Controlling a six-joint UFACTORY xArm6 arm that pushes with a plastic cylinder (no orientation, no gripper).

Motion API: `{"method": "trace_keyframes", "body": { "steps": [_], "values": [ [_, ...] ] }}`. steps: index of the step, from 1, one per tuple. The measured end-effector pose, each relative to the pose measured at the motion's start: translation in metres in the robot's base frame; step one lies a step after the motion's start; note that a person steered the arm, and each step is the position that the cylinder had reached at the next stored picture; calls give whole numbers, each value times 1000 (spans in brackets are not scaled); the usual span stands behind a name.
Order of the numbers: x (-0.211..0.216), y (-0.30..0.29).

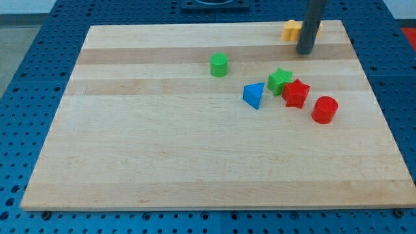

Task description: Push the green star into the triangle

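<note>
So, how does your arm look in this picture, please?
Only my rod shows: a straight, smooth, dark grey cylinder, entering from the view's top. No cables, markings or end effector jaws are visible. My tip is a plain blunt end.

Single straight rod, dark grey, round in section, smooth, plain. No markings, screws or cables visible on it. Slight sheen along one side. Upper part cut off by view's top. My tip [305, 51] blunt, flat-ended, same grey.
</note>
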State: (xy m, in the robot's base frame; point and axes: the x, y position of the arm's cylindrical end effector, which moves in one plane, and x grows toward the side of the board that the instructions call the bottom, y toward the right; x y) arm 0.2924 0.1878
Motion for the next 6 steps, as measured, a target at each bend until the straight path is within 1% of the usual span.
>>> {"method": "trace_keyframes", "body": {
  "steps": [2,3,5,6],
  "values": [
    [54,0],
    [67,-1],
    [77,-17],
    [77,-39]
  ]
}}
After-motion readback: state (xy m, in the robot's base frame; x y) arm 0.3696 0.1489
